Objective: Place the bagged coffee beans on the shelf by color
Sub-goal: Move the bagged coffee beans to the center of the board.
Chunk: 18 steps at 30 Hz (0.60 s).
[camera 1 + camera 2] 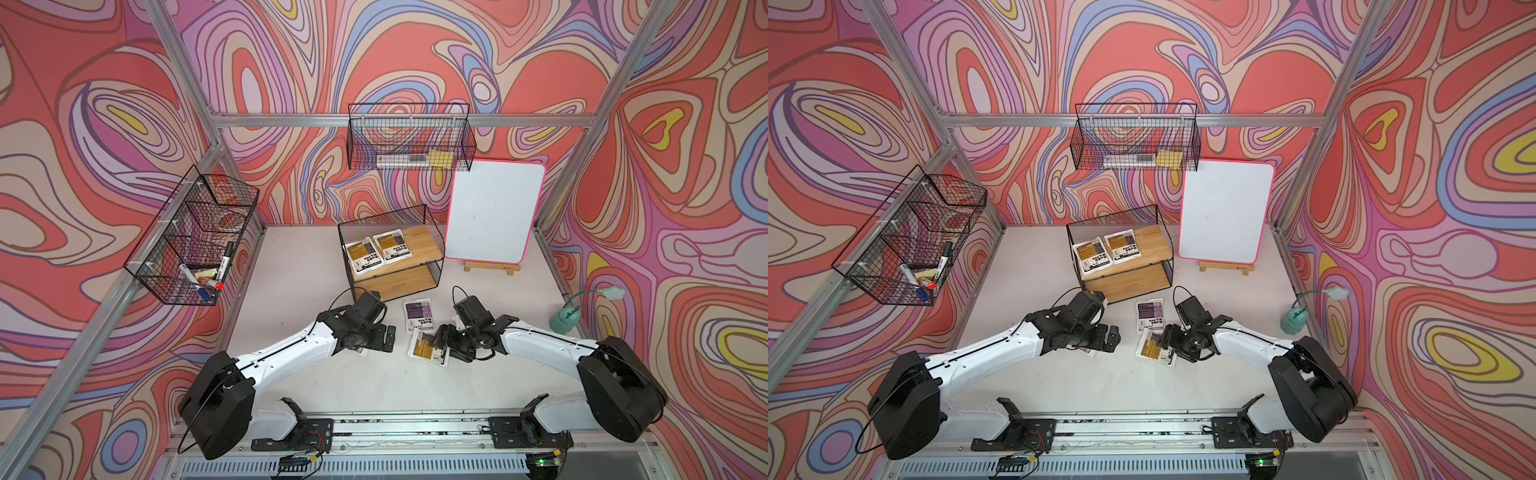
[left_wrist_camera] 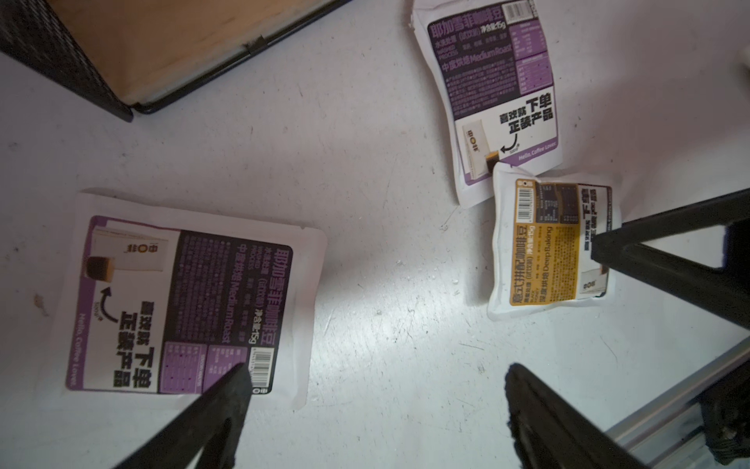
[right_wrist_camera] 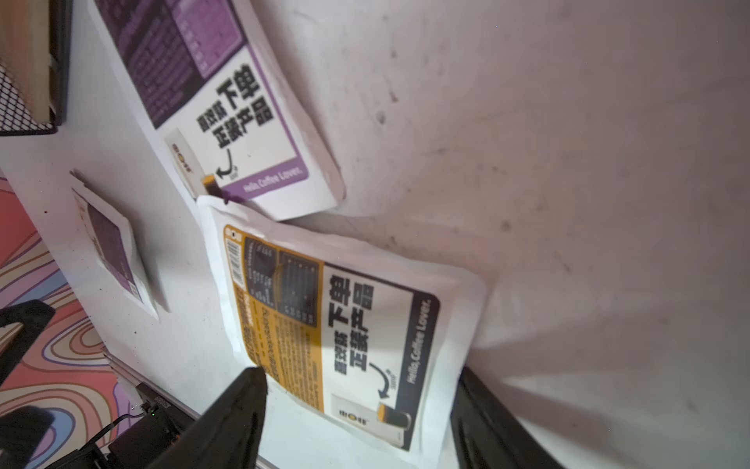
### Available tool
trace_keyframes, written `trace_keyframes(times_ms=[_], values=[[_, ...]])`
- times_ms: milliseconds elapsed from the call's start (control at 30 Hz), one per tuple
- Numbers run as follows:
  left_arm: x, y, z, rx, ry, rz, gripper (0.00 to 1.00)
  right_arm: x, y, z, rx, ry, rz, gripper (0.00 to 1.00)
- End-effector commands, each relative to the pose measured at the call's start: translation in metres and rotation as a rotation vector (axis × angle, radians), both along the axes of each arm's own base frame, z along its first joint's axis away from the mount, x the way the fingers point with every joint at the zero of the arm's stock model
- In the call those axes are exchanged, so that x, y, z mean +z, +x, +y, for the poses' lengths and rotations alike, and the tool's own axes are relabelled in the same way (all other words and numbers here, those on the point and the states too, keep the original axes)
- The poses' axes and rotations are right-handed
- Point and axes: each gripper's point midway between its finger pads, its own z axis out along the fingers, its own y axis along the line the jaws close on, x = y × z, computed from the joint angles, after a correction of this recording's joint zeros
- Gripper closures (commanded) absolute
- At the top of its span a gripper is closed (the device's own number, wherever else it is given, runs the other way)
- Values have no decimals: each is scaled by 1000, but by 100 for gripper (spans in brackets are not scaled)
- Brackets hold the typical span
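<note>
The right fingers [image 1: 444, 345] stand wide apart and hold nothing. The loose yellow pouch [image 3: 345, 325] lies flat on the surface [image 1: 374, 386] between them, printed face up. Its corner farthest from the fingertips rests on the edge of a purple pouch [image 3: 227, 105] lying just beyond.

The step in hand looks like the pick of this yellow pouch. To do it well, the fingers should come down squarely astride the pouch and close on its padded body rather than on the thin sealed rim. They should then lift straight up so the purple pouch is not dragged along. By color it belongs on the shelf [image 1: 422, 243], on the top board beside the two yellow pouches [image 1: 390, 248] already there.

The left fingers [image 1: 390, 338] are likewise open and empty, with a second purple pouch [image 2: 195, 300] just beside one fingertip.
</note>
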Motion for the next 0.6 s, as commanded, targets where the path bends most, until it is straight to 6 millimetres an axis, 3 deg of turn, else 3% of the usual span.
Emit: trace_keyframes(times_ms=[0,100,167,567], values=[[0,-2,3,3,8,-14,1,1,5,34,42,58,-8,28],[-2,-2,4,10,13,-11,1,2,7,58,89,71,-15,28],[-2,-2,5,12,19,-10,1,4,8,63,106,69,-22,28],[-21,8,21,54,155,-14,1,-1,-9,42,68,75,-29,28]])
